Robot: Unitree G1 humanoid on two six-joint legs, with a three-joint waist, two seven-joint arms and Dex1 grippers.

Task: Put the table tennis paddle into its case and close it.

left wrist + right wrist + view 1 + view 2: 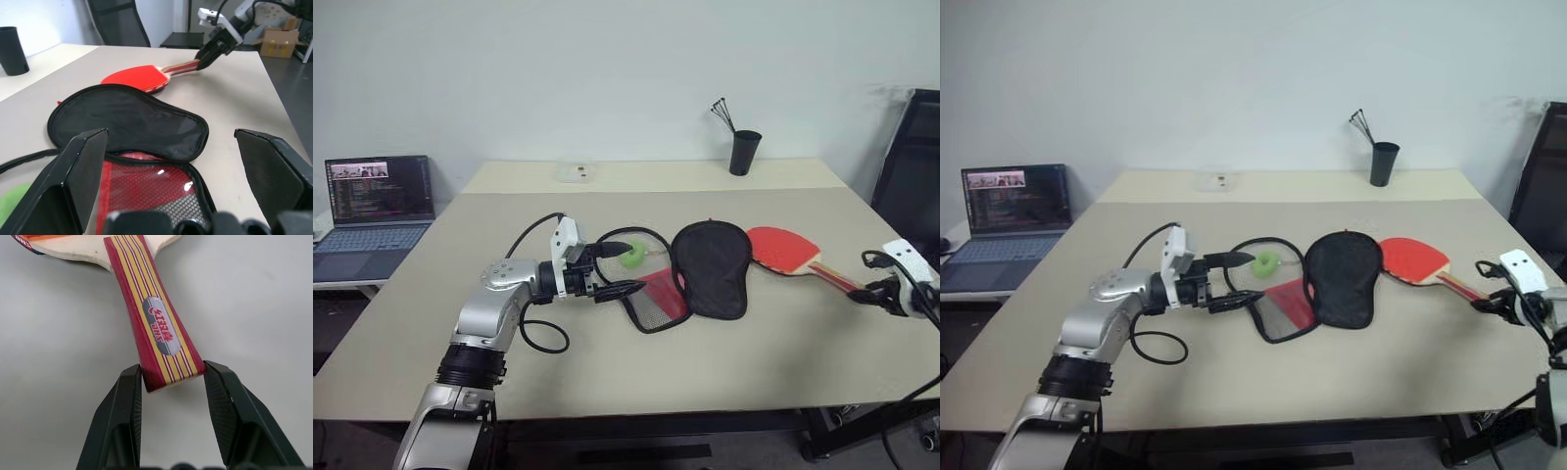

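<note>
Paddle (146, 308) handle between right end effector (172, 382) fingers

A: we can't see most of the table tennis paddle (151, 308) from the right wrist; the blade's cut off at the edge; just the handle.

B: yep; the case (710, 266) flap doesn't hide its red half though; laptop (374, 204) screen's too small for us to read.
</note>
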